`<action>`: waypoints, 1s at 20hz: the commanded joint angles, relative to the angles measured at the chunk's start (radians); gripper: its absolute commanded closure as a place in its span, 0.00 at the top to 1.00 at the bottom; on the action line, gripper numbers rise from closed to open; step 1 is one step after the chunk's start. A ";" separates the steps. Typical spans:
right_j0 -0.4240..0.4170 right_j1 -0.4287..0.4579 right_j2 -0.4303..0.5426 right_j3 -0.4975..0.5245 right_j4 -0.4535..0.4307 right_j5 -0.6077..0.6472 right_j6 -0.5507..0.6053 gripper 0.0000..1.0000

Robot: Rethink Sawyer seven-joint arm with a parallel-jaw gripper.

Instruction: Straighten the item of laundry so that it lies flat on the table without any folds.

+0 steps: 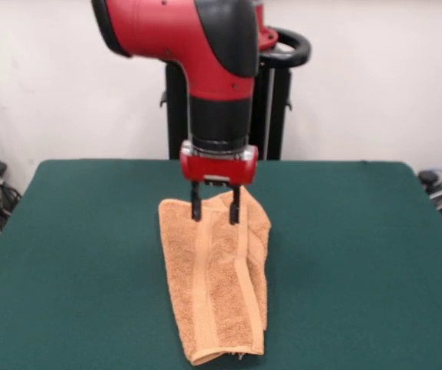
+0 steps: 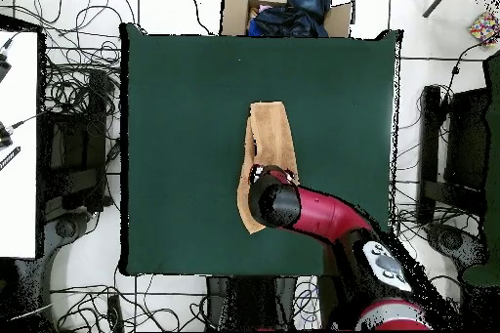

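Towel (image 1: 217, 289), orange-tan terry cloth, lies folded lengthwise near the middle of the table (image 1: 67, 262), a dark green cloth-covered top much larger than it. In the front view the towel forms a long narrow strip running from under the gripper toward the near edge, widest at the far end and tapering a little toward the near end. Two smoother woven bands run along its length, and the right side is doubled over on itself, leaving a raised fold line down the strip. At the near end a small pale scrap peeks from under the hem; it may be a tag, but nothing on it can be read. The arm (image 1: 205, 46), red and black, comes down from above and carries the gripper (image 1: 215, 210) straight over the towel's far end. Its two dark fingers (image 1: 196, 204) point down with a clear gap between them, spread apart, their tips still above the cloth, not touching it. They grip nothing. No brand name or lettering is legible on the arm. In the overhead view the towel (image 2: 270, 139) again shows as a narrow strip near the table's centre, one end hidden under the arm's round black and red wrist (image 2: 274, 202). Beyond the table's edge sit a cardboard box (image 2: 234, 12) with dark blue cloth (image 2: 298, 7) in it, and tangled cables (image 2: 78, 75) on a white floor.
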 commanded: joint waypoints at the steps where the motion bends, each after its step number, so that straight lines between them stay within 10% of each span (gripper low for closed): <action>1: 0.060 0.128 -0.002 -0.119 0.074 -0.101 0.235 1.00; 20: 0.072 0.349 0.012 -0.302 0.065 -0.208 0.172 1.00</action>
